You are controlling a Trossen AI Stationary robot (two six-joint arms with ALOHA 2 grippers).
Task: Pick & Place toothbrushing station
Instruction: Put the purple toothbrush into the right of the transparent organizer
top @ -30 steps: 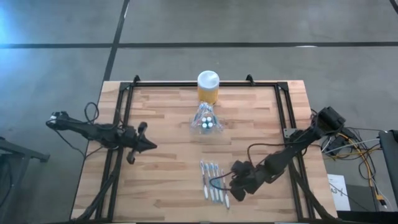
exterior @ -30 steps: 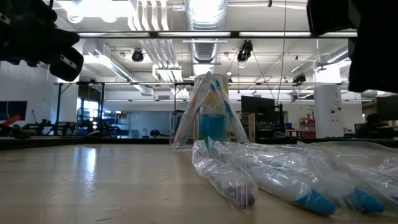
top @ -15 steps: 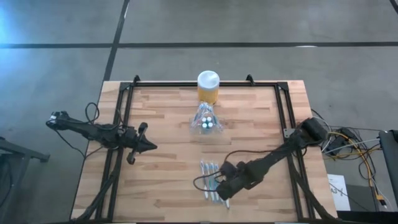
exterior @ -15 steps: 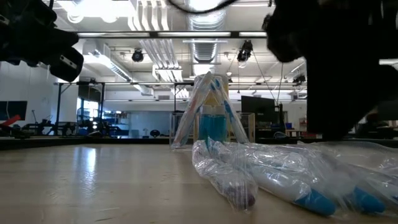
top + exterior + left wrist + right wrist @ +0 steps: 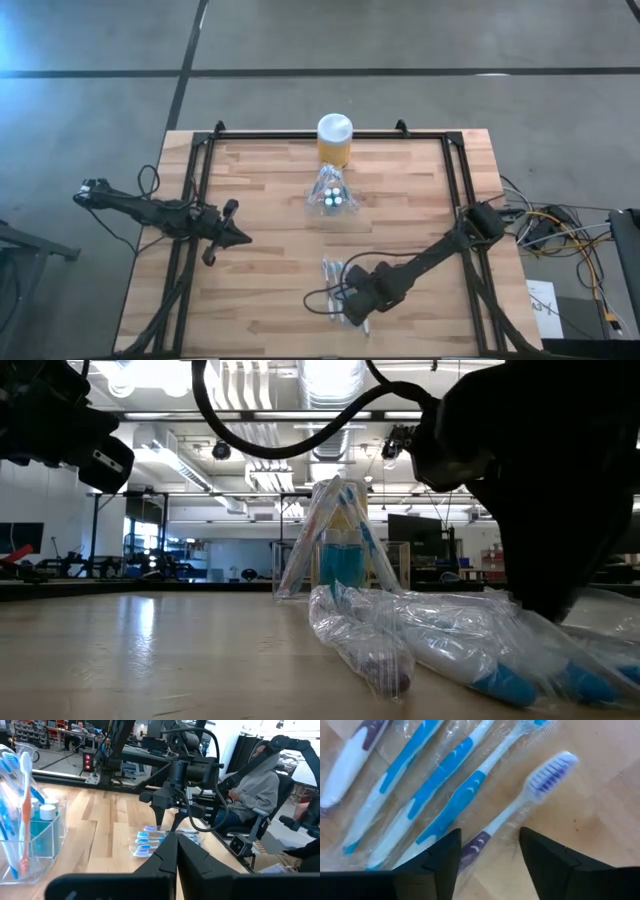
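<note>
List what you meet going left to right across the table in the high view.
Left gripper → clear toothbrush holder → right gripper, open over the wrapped toothbrushes. The yellow jar sits in line with the holder, so it is left unordered.

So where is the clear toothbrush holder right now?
In the high view the clear toothbrush holder stands at the table's far middle, right in front of the yellow jar, well apart from the wrapped toothbrushes under the right gripper.
</note>
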